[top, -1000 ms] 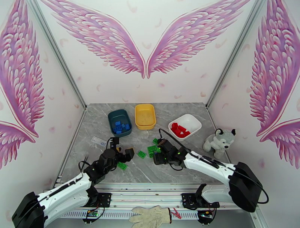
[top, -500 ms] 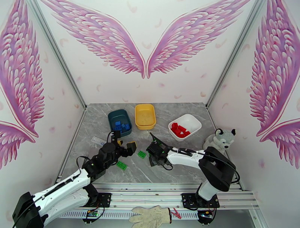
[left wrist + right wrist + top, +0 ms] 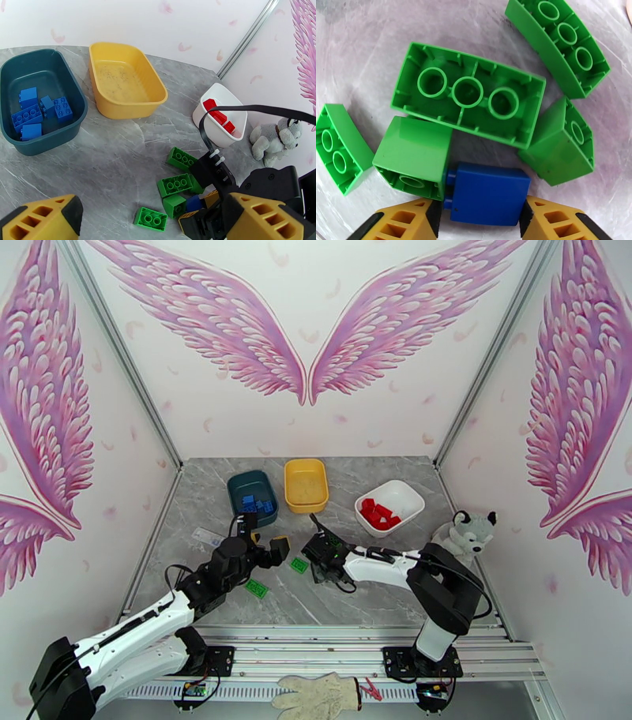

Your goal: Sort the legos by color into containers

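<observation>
I'm running the right fingers down on the small blue studded brick, which is lying on its side mid-bench, a little toward the near edge, in a huddle of green bricks. The brick is sitting right between the two pads, with its studs pointing toward one pad, so the grip would land on its top and bottom. Its studs are butting a green cube-shaped brick that is crowding one pad. The pads are hugging top and bottom, but I can't tell whether they're pinching yet.

The left fingers are hanging spread wide and empty, just left of the huddle. The right arm is the nearer one, already on the brick. The brick's home, the dark teal plastic tub holding the other blues, is lying toward the far-left corner of the grey marbled bench. The yellow tub is beside it and the white tub with the reds is further right.

Against a second ago, the right arm is folding in at the elbow and its fingers are shifting left and slightly toward the far edge. The left fingers are creeping a touch farther. The two loose green bricks near the left arm aren't moving.
</observation>
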